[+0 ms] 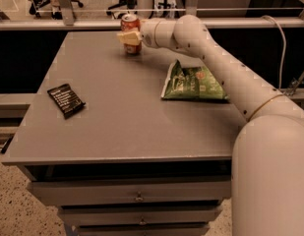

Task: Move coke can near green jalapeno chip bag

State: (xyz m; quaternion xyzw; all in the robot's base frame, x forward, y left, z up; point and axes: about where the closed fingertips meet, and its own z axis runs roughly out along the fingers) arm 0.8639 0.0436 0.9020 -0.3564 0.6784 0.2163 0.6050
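White rounded arm (225, 73), thin gold ring (262, 106) near elbow; cream claw (129, 37) at far edge of table (117, 127).

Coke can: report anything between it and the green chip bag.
Nothing visible does. The pincer is at the can, and only bare table separates it from the chip bag; the black packet lies far aside.
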